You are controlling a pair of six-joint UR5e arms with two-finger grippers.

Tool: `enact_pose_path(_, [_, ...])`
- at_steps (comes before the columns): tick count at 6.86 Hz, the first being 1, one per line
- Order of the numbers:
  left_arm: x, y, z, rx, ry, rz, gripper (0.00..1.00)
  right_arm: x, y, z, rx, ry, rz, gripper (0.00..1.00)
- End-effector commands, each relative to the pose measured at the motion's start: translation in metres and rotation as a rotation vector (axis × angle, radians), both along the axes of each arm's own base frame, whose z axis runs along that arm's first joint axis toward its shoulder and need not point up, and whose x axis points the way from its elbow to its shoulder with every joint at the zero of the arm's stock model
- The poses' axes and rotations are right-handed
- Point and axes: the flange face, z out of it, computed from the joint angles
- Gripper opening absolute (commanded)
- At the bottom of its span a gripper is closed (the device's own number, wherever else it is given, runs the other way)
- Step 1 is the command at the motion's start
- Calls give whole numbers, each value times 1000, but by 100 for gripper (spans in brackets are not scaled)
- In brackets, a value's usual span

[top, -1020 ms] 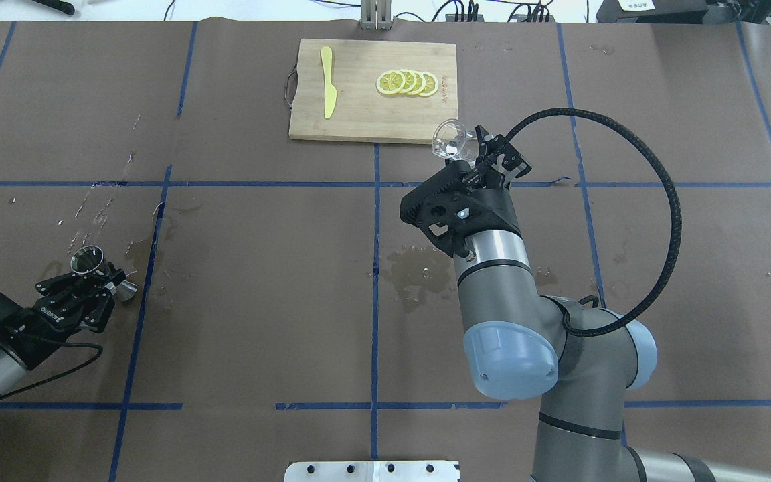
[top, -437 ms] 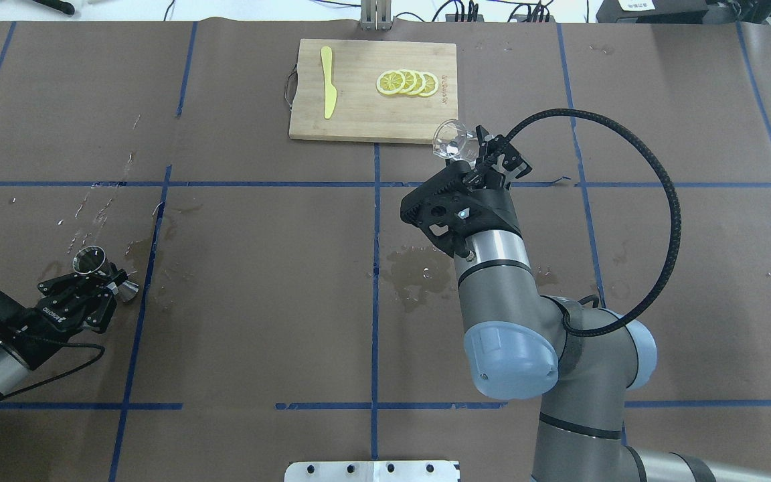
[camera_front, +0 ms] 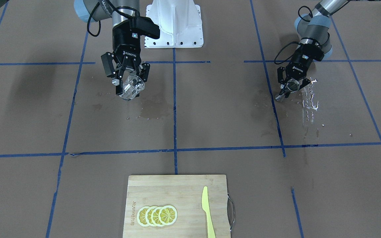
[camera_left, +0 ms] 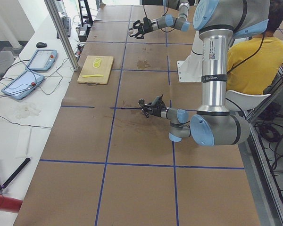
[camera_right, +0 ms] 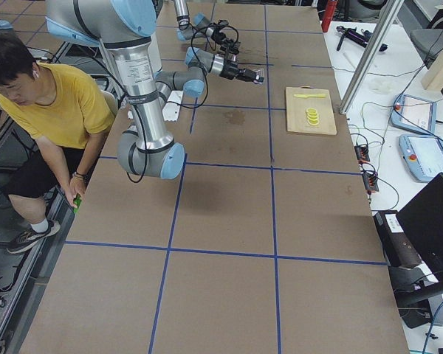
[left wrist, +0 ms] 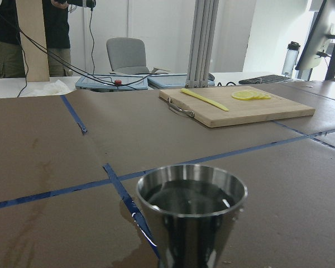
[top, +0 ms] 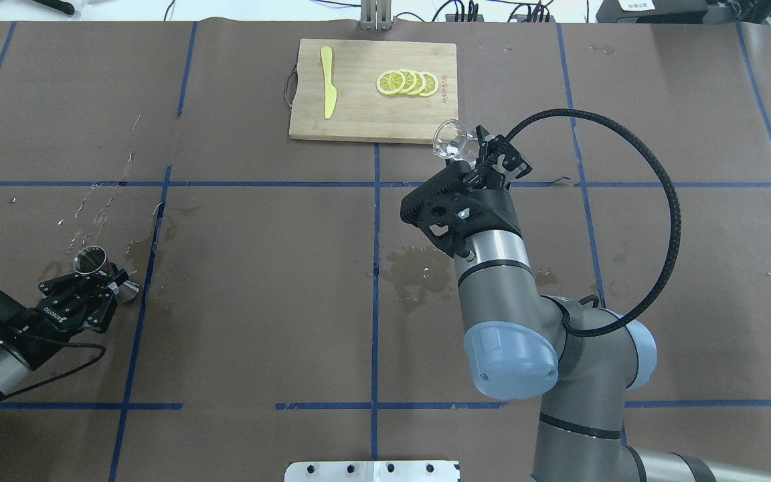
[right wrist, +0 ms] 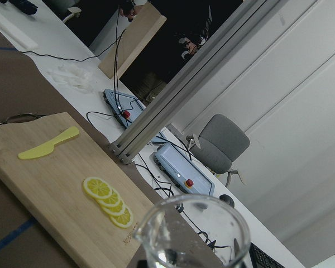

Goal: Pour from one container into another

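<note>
Hardly anything has shifted: the jigger (top: pixel 90 260), with the left hand (top: pixel 108 277) clamped round its waist, has crept a touch toward the right of the overhead view, while the glass cup (top: pixel 452 140), pinched in the right hand (top: pixel 474 150), sits where it was. That cup hangs tilted in the air at the upper centre of the view, just off the corner of the cutting board (top: pixel 359 110). The jigger is low at the lower left, well apart from it, and I cannot tell whether its foot touches the counter (top: pixel 258 301). Pouring looks impossible from here, so the step in hand is probably closing that gap. Level the cup for the crossing, keep the jigger upright and steady, bring the lip just above the narrow steel rim, then tip slowly, since the target mouth is small. Its bowl already looks dark and glossy in the left wrist view, so it may overflow. Brown paper with blue tape lines covers the counter. A wet patch (top: pixel 415 271) darkens the middle, and a streak of droplets (top: pixel 101 207) lies near the jigger, so spills seem likely. On the board lie lemon slices (top: pixel 407 82) and a yellow knife (top: pixel 327 82). Beyond the counter, an operator (camera_right: pixel 59 110) in yellow sits beside the robot, and tablets (camera_left: pixel 30 70) rest on a white side table by a metal post (camera_left: pixel 62 35).
</note>
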Motion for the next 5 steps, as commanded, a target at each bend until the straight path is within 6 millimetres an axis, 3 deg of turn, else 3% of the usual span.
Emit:
enact_pose_path(1, [1, 0, 1, 1, -5, 1, 0, 0, 0, 0, 0, 0, 0, 0])
enact_pose_path(5, [1, 1, 1, 5, -8, 2, 10, 0, 0, -1, 1, -3, 0, 0])
